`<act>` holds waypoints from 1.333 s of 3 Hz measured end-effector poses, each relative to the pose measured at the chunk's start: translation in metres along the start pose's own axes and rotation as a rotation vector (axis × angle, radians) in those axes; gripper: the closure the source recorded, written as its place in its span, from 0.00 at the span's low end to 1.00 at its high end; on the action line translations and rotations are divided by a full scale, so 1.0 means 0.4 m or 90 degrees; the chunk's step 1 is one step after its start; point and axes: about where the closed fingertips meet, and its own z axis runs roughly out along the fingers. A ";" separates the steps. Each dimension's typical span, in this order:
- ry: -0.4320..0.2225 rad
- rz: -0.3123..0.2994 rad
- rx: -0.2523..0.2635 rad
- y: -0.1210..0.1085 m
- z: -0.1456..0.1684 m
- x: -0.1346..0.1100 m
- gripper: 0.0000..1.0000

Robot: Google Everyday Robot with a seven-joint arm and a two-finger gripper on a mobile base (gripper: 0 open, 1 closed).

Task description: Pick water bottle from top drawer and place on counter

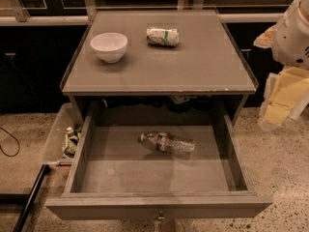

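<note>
The water bottle (167,143) lies on its side inside the open top drawer (159,208), near the back middle, with its cap pointing left. The drawer is pulled fully out toward me, and a small knob (160,217) shows on its front panel. The counter (193,66) is the glossy grey top of the cabinet above it. My gripper (281,99) hangs at the far right of the view, beside the cabinet's right edge and above the floor. It is well away from the bottle and holds nothing that I can see.
A white bowl (109,46) and a whitish wrapped packet with a green band (162,36) stand at the back of the counter. A clear plastic bin of small items (63,139) sits left of the drawer. A dark bar (29,202) lies on the speckled floor at lower left.
</note>
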 end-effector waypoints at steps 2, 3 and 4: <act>0.008 0.002 -0.011 0.000 0.058 0.010 0.00; 0.020 -0.001 -0.037 -0.001 0.163 0.025 0.00; 0.021 -0.003 -0.053 -0.008 0.264 0.051 0.00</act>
